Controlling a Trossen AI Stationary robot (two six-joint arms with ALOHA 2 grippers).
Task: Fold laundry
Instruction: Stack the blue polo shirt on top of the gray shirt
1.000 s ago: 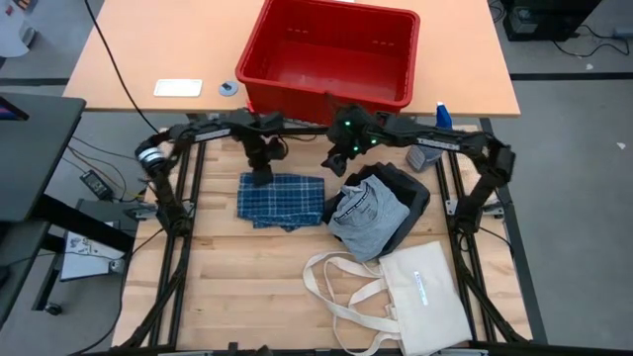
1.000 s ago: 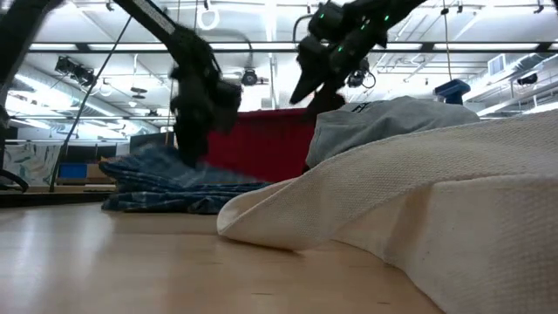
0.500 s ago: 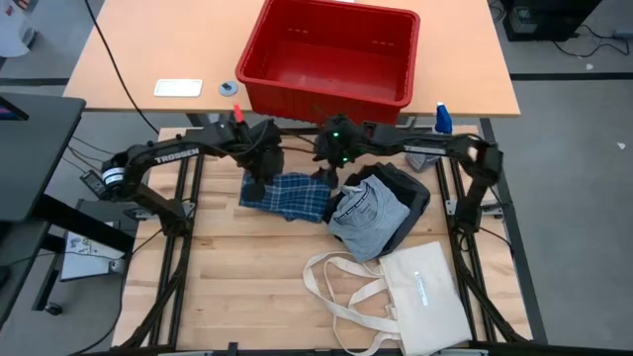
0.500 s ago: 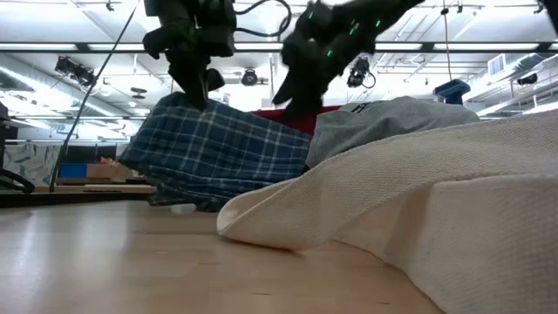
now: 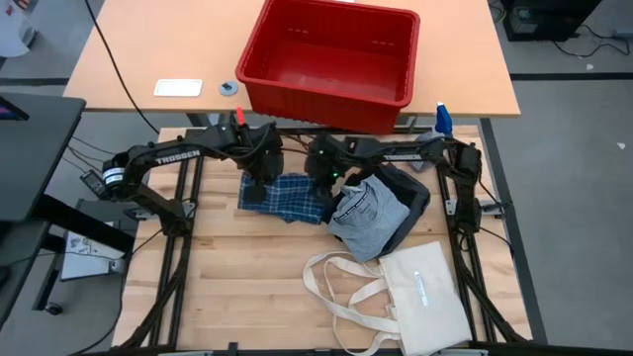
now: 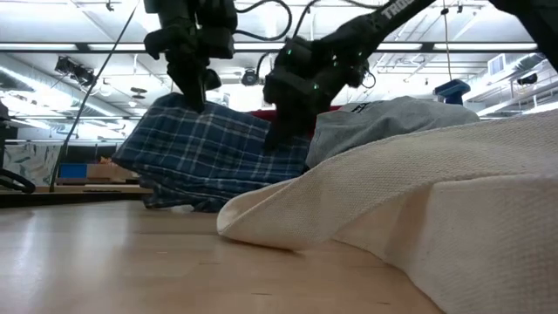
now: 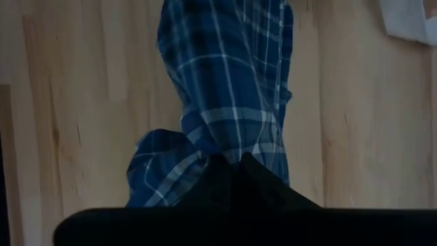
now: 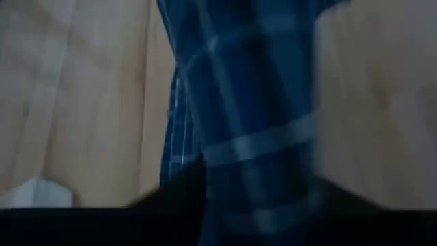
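plaid piece (image 5: 287, 196) lifted off wood table (image 5: 247, 287), my left gripper (image 5: 255, 190) clamped on its left edge, right gripper (image 5: 322, 188) closing on right edge. grey piece (image 5: 366, 216) just beside, tote bag (image 5: 420, 297) nearer front. bare wood left-front.

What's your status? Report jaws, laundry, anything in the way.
Left gripper shut on plaid piece, one edge lifted. Right gripper at its other edge, grip unconfirmed. Blue-grey piece and tote bag crowd the right side.
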